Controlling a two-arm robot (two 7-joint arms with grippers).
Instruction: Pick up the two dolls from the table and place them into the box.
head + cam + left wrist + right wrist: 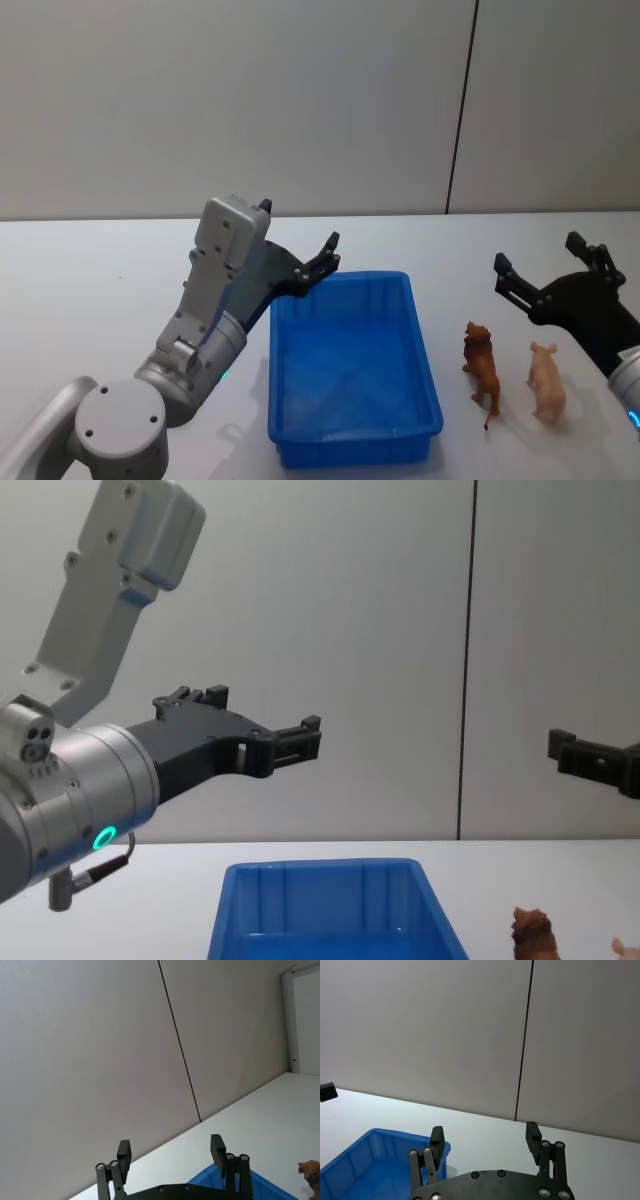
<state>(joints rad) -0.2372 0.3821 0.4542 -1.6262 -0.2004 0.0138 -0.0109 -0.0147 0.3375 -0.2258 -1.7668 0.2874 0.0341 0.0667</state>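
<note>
The blue box [352,447] stands on the white table [90,290], a little right of centre. To its right stand the two dolls, a reddish-brown one [481,368] near the box and a pale pink one [546,383] farther right. My left gripper [300,226] hangs open and empty above the box's far left corner. My right gripper [538,252] is open and empty, raised in the air beyond the dolls. The left wrist view shows the left gripper [170,1149], the box rim [262,1187] and the brown doll [311,1170]. The right wrist view shows the right gripper [485,1135] and the box [365,1160].
A plain grey wall [300,100] with a dark vertical seam [460,110] backs the table. In the chest view the left gripper [262,710] hangs well above the box [330,900]. The brown doll [530,930] stands to the box's right. Bare tabletop lies left of the box.
</note>
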